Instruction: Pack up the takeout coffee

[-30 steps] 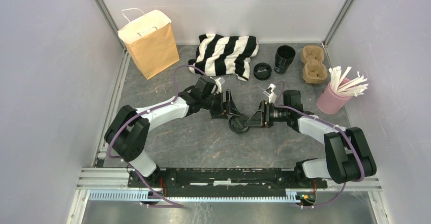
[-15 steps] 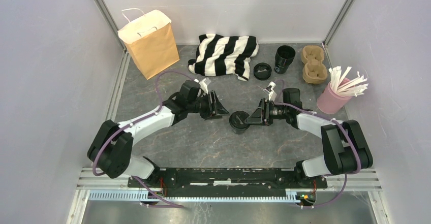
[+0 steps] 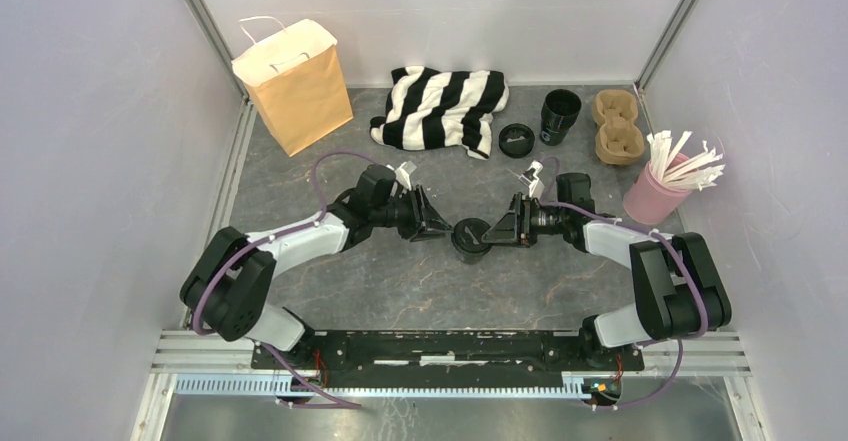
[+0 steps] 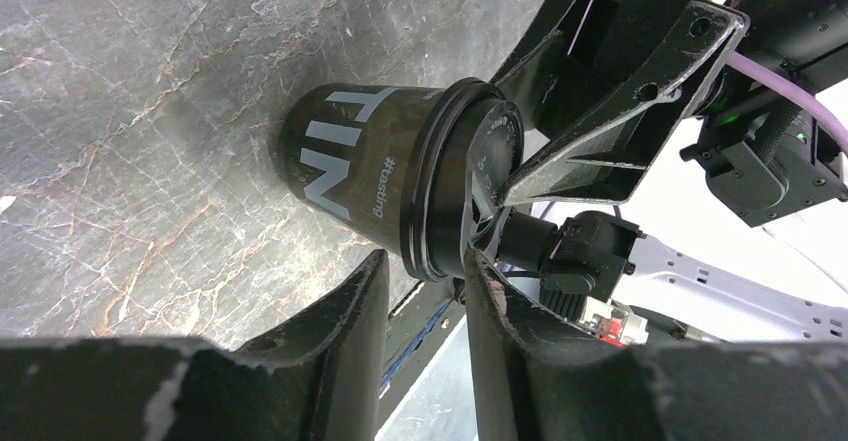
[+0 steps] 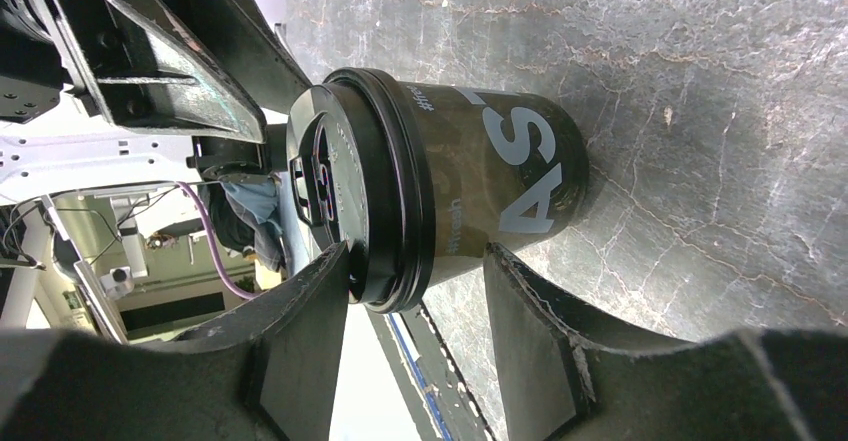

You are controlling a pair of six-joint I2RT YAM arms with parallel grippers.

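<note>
**Standing mid-table, the lidded coffee sits between two claws**

The coffee (image 3: 470, 240), a small black cup with its lid on, stands upright near the middle of the grey marbled table (image 3: 400, 286), well apart from the paper bag (image 3: 293, 86). The left claw (image 3: 440, 229) points at it from one side. Its fingers (image 4: 330, 346) are a little apart with nothing between them, and the cup lies just past their tips. The right claw (image 3: 492, 233) comes in from the other side. Its fingers (image 5: 300, 351) are spread along the cup's wall, one tip against the lid's rim. Whether they pinch the cup I cannot tell.

The brown bag stands upright at the far left corner, handles up, and its inside is hidden from here. Along the back lie a black-and-white striped cloth (image 3: 445, 109), a loose black lid (image 3: 516, 140), a lidless black cup (image 3: 560, 116) and a cardboard cup tray (image 3: 617, 126). At the right, a pink cup (image 3: 650, 201) holds a bunch of white paper-wrapped sticks (image 3: 688, 164).
</note>
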